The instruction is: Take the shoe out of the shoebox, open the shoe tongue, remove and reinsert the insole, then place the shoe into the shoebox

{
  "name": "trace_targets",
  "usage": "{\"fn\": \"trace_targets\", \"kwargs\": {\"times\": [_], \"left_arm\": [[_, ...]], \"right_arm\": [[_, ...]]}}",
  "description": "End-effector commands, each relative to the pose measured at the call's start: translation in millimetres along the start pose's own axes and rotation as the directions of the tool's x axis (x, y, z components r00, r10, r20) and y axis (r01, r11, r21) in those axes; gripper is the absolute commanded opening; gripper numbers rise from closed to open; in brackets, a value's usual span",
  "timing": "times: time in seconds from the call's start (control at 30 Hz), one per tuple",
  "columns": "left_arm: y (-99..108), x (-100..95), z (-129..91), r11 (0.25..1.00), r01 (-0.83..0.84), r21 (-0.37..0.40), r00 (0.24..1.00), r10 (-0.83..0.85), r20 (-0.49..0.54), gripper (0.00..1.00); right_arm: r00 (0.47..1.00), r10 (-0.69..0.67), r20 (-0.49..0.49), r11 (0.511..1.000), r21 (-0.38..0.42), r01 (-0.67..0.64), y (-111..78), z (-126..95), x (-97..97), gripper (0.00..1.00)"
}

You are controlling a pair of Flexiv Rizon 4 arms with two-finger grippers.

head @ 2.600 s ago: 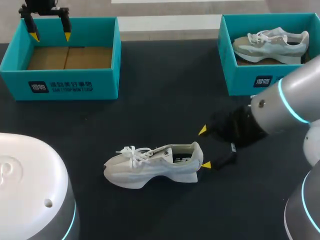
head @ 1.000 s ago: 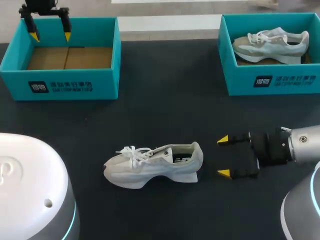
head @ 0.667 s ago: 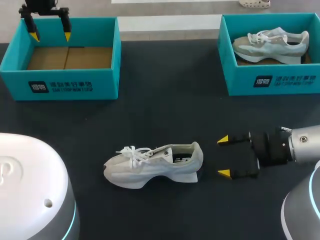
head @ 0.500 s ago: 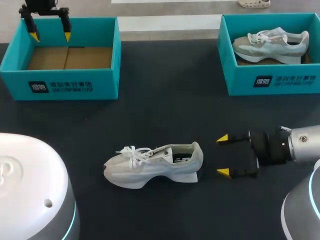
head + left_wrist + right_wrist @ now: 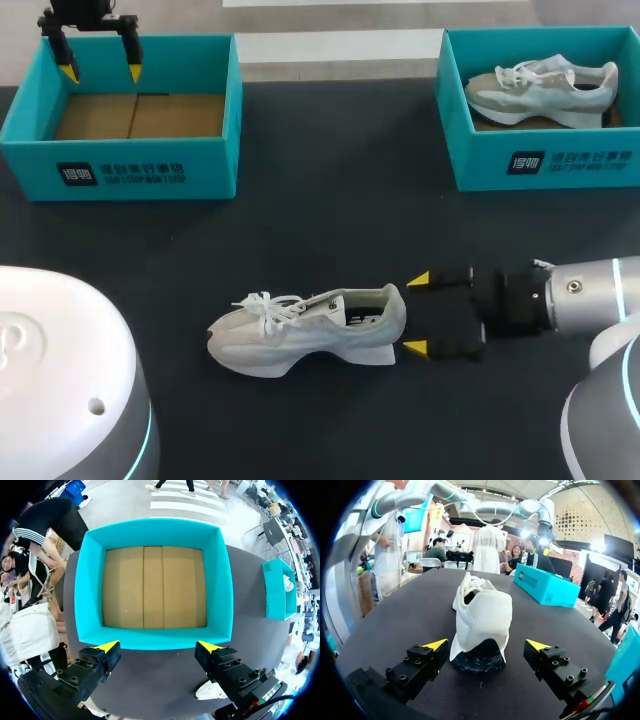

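The shoe (image 5: 305, 330) stands on its sole at the near middle of the table (image 5: 330, 190), outside both boxes. Its long axis runs left to right, toe left, heel right. The right gripper (image 5: 416, 314) sits just right of that heel, fingers spread to either side and touching nothing, and is by far the nearer arm. The left gripper (image 5: 100, 70), also spread, hangs over the empty shoebox (image 5: 130, 175) at far left. The right gripper has slid left toward the heel, and the shoe has not moved.
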State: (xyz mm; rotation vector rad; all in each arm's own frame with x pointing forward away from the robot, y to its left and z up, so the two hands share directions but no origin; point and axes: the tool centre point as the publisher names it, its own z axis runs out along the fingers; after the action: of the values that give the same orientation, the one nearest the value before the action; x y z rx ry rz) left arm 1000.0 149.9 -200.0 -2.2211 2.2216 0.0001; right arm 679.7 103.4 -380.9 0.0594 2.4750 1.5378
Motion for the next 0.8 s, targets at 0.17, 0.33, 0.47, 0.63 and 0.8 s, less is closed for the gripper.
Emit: {"fn": "trace_targets", "kwargs": {"times": [0.17,0.33,0.47,0.63,0.8], "left_arm": [[0.0,0.0,0.0,1.000,0.000,0.000,1.000,0.000,0.000,1.00],[0.0,0.0,0.0,1.000,0.000,0.000,1.000,0.000,0.000,1.00],[0.0,0.0,0.0,1.000,0.000,0.000,1.000,0.000,0.000,1.00],[0.0,0.0,0.0,1.000,0.000,0.000,1.000,0.000,0.000,1.00],[0.0,0.0,0.0,1.000,0.000,0.000,1.000,0.000,0.000,1.00]], "right_arm": [[1.000,0.005,-0.001,1.000,0.004,-0.005,8.0,27.2,5.6,1.00],[1.000,0.003,-0.020,1.000,-0.006,-0.003,10.7,40.1,8.7,1.00],[0.999,0.007,-0.031,1.000,-0.016,-0.008,10.4,50.1,12.9,1.00],[0.999,0.012,-0.039,1.000,-0.028,-0.014,9.8,62.2,14.6,1.00],[0.999,0.009,-0.045,0.999,-0.035,-0.011,5.8,71.0,11.6,1.00]]}}
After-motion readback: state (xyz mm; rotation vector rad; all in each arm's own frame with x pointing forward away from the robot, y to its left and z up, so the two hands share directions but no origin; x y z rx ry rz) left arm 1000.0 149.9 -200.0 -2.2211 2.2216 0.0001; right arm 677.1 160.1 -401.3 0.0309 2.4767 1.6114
